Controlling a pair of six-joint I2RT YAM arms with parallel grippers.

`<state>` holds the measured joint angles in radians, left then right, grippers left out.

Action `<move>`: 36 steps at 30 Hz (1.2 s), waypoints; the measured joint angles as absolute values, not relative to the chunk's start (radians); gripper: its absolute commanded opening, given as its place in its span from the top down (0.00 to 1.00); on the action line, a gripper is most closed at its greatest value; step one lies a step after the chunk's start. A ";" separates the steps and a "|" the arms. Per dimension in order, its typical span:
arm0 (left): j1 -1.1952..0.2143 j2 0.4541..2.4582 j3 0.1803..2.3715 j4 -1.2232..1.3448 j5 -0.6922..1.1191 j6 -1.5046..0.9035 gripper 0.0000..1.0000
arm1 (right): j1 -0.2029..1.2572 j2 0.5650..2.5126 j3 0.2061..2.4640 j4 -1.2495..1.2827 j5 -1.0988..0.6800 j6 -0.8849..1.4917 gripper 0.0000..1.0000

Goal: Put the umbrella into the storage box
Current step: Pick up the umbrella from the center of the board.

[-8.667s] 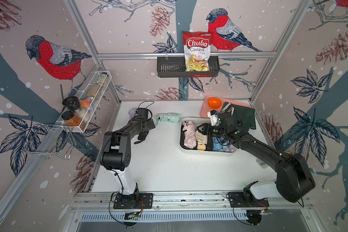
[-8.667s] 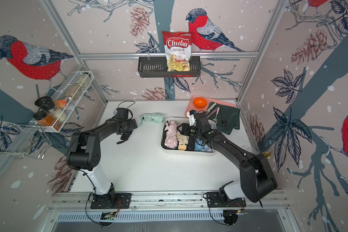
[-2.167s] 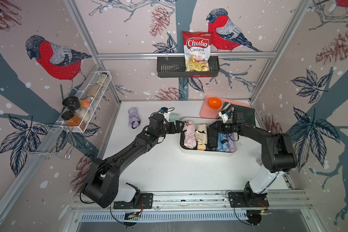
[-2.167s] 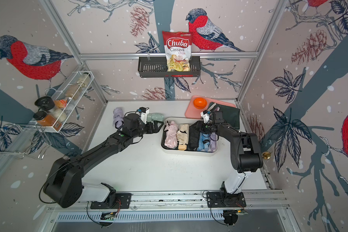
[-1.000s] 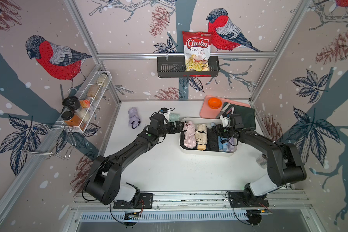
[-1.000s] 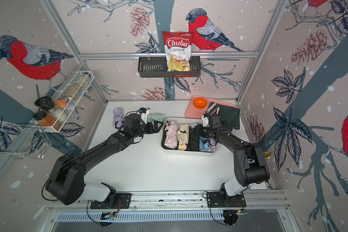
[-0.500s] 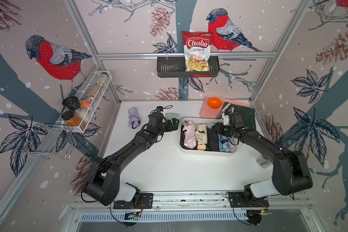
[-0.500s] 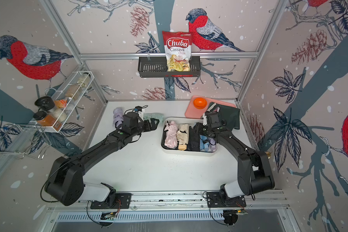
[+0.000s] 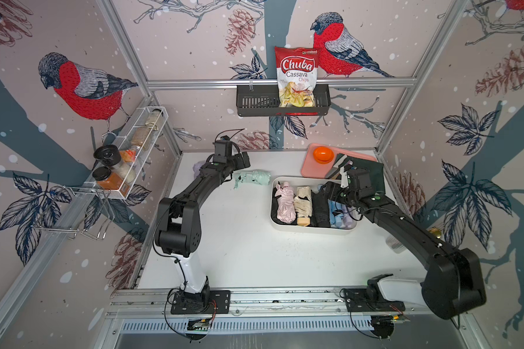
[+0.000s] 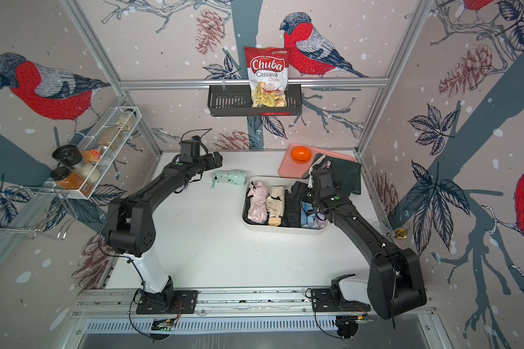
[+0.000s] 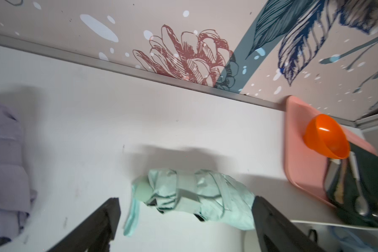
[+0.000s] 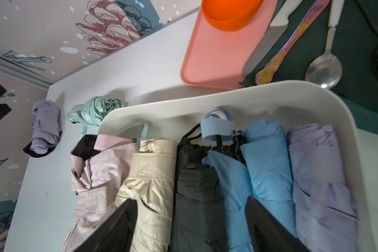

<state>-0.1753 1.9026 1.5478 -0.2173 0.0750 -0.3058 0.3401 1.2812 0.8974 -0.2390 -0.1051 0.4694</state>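
A purple umbrella [image 12: 45, 128] and a green umbrella [image 9: 252, 177] lie on the worktop [image 9: 239, 241], with the left tool [image 9: 243, 160] wide open near the green one. The storage box [image 9: 312, 231] is nearly full of umbrellas, and the right tool [image 9: 328, 192] is open and empty above it. I think two are left to put in.

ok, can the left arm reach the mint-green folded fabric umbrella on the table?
Probably yes. The open left tool is close to the mint-green folded fabric umbrella, which shows between its jaws in the wrist view. Nothing lies on it; only the cream-white plastic storage box sits near one end.
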 measured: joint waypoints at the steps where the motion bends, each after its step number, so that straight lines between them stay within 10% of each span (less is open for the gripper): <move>1: -0.169 1.941 1.601 -0.247 0.076 -0.273 0.06 | 0.341 1.272 0.896 -0.240 -0.102 0.470 0.07; 15: -0.148 2.503 2.405 -0.730 0.234 0.032 0.16 | 0.347 1.186 0.892 -0.241 -0.043 0.481 0.00; 27: -0.150 2.310 2.183 -0.857 0.370 0.411 0.02 | 0.347 1.173 0.891 -0.247 -0.024 0.480 0.00; 36: -0.283 2.323 2.107 -0.898 0.149 0.687 0.02 | 0.346 1.147 0.891 -0.246 -0.018 0.481 0.00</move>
<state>-0.2829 2.3230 2.1071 -0.8982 0.1493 0.6868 0.3462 1.1465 0.8913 -0.2462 -0.0177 0.4808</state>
